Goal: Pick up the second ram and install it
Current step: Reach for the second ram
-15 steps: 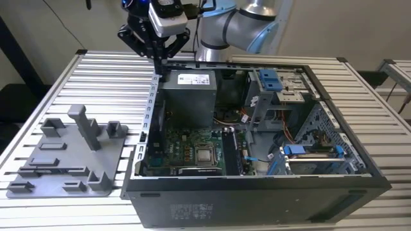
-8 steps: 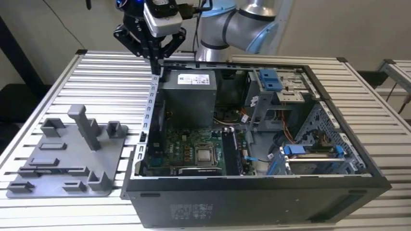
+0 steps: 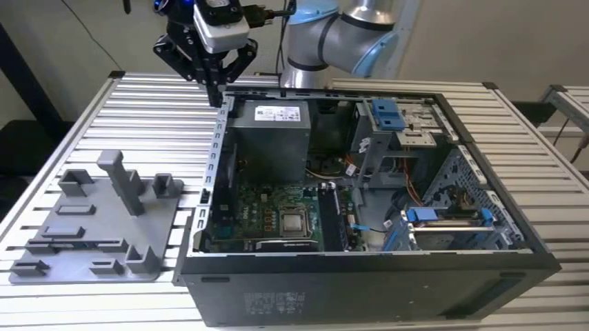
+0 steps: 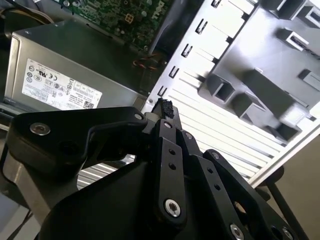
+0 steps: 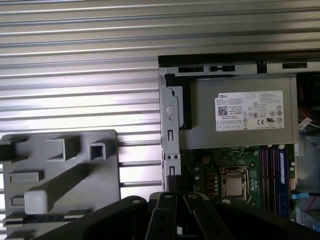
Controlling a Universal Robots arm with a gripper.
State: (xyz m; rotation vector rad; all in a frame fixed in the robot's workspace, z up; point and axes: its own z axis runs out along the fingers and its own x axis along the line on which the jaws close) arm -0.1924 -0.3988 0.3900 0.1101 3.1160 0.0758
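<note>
Second ram (image 3: 78,241) well apart from fingers (image 3: 216,86)

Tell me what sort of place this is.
Probably a robotics lab bench set up for computer assembly: an open PC case sits on a ribbed metal table, a grey fixture tray lies beside it, and a robot arm rises at the far side.

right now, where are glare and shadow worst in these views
Second wrist view: the ribbed metal table beside the grey plastic tray is washed out by glare, the black claw a dark mass. First wrist view: bright streaks along the ribbed metal table. Exterior view: even light, shadow inside the open black PC case.
</note>
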